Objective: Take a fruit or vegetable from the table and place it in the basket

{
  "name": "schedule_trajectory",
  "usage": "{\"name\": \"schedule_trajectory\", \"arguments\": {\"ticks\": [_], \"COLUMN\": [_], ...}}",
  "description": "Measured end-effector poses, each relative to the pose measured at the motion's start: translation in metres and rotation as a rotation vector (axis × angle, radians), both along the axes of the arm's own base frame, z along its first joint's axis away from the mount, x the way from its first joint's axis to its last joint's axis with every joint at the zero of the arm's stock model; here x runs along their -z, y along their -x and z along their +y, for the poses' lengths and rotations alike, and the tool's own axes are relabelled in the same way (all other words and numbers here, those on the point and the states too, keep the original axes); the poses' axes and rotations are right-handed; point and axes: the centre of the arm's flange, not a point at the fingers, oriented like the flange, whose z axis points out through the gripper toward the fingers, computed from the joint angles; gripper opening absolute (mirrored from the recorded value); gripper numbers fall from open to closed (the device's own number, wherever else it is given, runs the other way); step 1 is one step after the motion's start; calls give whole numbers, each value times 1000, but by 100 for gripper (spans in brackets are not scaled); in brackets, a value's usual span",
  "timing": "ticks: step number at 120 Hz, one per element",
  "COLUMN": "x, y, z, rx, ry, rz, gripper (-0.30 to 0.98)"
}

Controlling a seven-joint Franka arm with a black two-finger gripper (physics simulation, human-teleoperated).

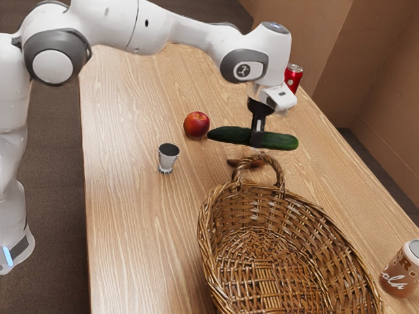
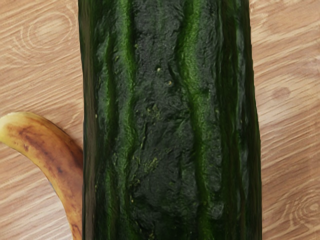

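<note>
In the exterior view, the cucumber [image 1: 229, 135] is held above the table [image 1: 131, 216] by the black gripper [image 1: 258, 138], which is clamped on it around the middle, with an end of the cucumber left free on either side. The arm [image 1: 170, 26] is stretched out from the exterior view's upper left, and the cucumber is carried nearly level. The cucumber is seen outside the basket [image 1: 262, 209], near its arched handle [image 1: 280, 171]. A small dark brown thing [image 1: 252, 163] is partly hidden by that handle, and it cannot be made out well enough to be named. Near the cucumber's end toward the exterior view's left, a round red fruit [image 1: 196, 124] is set on the table, with a metal cup [image 1: 168, 157] placed upright near it. A red can [image 1: 293, 77] is partly covered by the arm's hand, and a brown can [image 1: 400, 268] is seen at the exterior view's right, near the basket.

In the wrist view, the cucumber's dark, ridged green skin is shown close under the hand. Beyond it, wood grain is seen on both sides, and a curved yellow banana [image 2: 45, 142] with brown patches is laid on the table, partly hidden by the cucumber.
</note>
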Motion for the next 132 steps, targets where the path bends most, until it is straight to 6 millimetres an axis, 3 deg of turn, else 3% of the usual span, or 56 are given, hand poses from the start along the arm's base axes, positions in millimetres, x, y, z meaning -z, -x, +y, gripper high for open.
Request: {"name": "schedule_trajectory", "arguments": {"ticks": [11,24,43,52,64,79,97,120,132], "x": [-67,-132,-167,-164,-145,-118,-79,-80,-85], "y": [6,25,57,70,72,61,51,59,65], "z": [-10,-49,-139,-189,-256,-313,-348,-364,-369], "rx": [22,92,240,321,426,506,540,554,559], "ry": [3,18,49,62,87,106,107,101,103], "rz": [-81,-146,-159,-143,-116,-93,-56,-72,-78], "gripper": [20,21,20,19,18,18,18,18,42]}}
